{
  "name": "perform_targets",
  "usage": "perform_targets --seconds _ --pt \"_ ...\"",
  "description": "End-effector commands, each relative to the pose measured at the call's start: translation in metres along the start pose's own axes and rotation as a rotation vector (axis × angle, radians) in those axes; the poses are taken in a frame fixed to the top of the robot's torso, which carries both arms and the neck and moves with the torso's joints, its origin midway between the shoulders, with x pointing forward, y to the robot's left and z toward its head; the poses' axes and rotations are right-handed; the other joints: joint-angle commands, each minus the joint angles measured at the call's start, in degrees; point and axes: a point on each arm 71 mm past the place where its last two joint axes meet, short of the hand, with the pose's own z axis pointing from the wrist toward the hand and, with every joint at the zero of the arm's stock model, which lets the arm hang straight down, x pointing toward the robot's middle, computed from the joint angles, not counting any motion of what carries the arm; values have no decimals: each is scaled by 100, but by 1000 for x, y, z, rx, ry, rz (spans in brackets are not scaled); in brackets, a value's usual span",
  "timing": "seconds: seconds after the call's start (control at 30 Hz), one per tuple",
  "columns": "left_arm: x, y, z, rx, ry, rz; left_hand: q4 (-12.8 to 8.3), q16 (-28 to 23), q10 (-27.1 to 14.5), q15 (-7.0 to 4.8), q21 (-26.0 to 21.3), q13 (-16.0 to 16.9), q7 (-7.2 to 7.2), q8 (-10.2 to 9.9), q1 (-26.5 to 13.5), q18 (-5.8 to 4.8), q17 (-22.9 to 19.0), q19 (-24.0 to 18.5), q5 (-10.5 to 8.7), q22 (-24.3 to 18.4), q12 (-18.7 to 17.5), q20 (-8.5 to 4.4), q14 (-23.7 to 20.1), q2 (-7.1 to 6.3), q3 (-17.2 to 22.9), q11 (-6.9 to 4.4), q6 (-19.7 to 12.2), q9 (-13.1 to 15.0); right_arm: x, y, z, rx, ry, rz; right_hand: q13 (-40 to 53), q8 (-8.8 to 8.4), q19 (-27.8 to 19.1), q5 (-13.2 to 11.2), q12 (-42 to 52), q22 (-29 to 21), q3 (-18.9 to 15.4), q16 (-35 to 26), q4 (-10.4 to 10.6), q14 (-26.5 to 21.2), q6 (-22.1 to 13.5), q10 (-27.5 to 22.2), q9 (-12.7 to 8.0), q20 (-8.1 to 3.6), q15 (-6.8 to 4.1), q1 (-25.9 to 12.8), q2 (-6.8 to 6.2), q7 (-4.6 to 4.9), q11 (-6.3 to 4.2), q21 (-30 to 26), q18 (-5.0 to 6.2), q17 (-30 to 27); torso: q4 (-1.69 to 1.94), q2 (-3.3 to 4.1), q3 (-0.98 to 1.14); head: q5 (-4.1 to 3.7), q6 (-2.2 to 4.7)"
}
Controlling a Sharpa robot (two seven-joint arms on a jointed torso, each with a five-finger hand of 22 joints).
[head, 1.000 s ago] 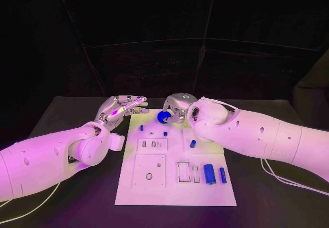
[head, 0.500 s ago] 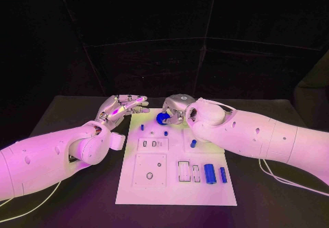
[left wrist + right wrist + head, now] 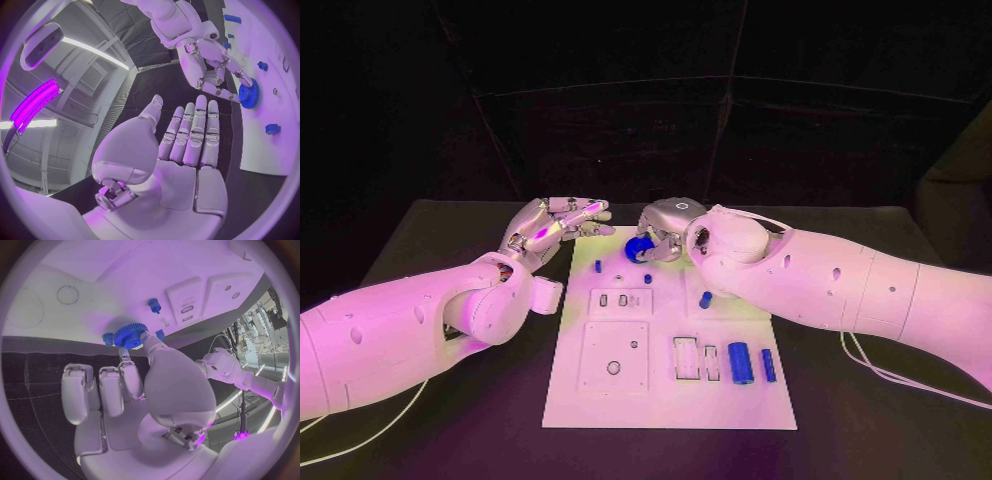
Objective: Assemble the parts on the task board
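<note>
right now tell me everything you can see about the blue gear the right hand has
The blue gear is a small round wheel with fine teeth around its rim, plastic by its look. The right hand pinches it by the rim between its fingers, at the far end of the task board, with the hand partly hiding it from above. Whether it rests on the board cannot be told.

The far end of the task board is crowded: the right hand holds a blue gear there, with the left hand open just beside the board's far left corner. Small blue pegs stand near them (low obstacles); the near left of the board lies open
</note>
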Motion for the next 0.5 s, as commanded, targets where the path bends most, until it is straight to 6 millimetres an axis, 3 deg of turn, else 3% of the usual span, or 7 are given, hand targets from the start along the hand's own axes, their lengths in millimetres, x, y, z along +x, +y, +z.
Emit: perform_targets --seconds 0.03,0.2,0.5 --pt "2 -1 1 5 11 -9 -39 -35 -34 10 -35 -8 79 -36 -11 89 -9 33 2 -7 -33 2 17 54 5 24 -37 -5 0 0 1 4 1 -14 38 -106 214 -43 -101 987 -80 -15 9 425 -165 -84 -11 52 75 -40 -39 43 45 19 -52 709 2 0 -2 5 0" --pt "2 -1 1 4 14 -11 -44 -48 -40 13 -45 -8 83 -43 -16 88 -11 38 0 -16 -44 4 19 59 0 28 -42 -5 1 0 1 11 4 -17 -59 -156 221 -41 -205 996 -149 -22 58 421 -229 -152 -2 78 103 -82 -59 74 75 22 -54 696 4 0 -2 7 -1" --pt "2 -1 1 1 15 -12 -52 -58 -50 15 -52 -9 87 -51 -15 88 -13 40 1 -23 -54 6 17 60 -2 32 -52 -6 3 -3 1 23 36 -25 -32 -146 222 15 -188 998 -333 -24 336 421 -171 -127 26 108 121 -303 -55 76 86 21 -53 697 -2 0 -1 19 7"
